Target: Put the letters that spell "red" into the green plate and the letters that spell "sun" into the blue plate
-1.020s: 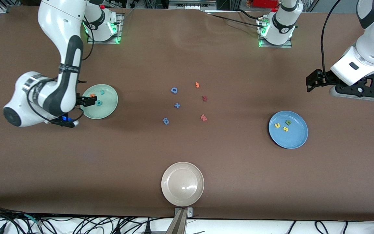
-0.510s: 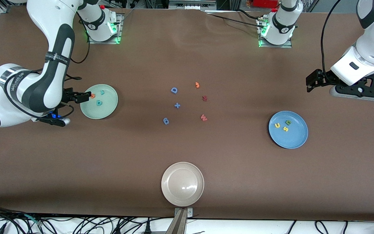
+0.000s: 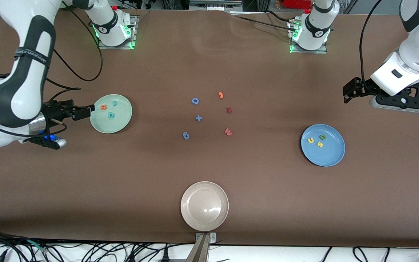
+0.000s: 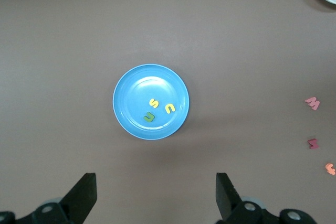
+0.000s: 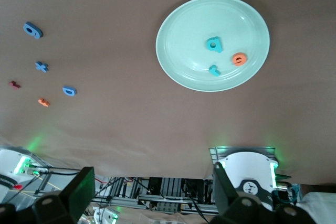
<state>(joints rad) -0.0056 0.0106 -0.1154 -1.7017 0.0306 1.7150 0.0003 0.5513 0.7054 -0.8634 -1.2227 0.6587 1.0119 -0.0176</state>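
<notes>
Over bare table, both grippers' fingers (image 4: 84,195) (image 5: 79,187) gape empty.

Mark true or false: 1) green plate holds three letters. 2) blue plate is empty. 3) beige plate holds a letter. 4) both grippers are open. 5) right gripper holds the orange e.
1) True: the green plate holds the orange e, teal r and teal d.
2) False: the blue plate holds the yellow u, yellow s and green n.
3) False: the beige plate holds nothing.
4) True: the left gripper and right gripper are both open.
5) False: the e lies in the green plate; the right gripper is empty.
</notes>
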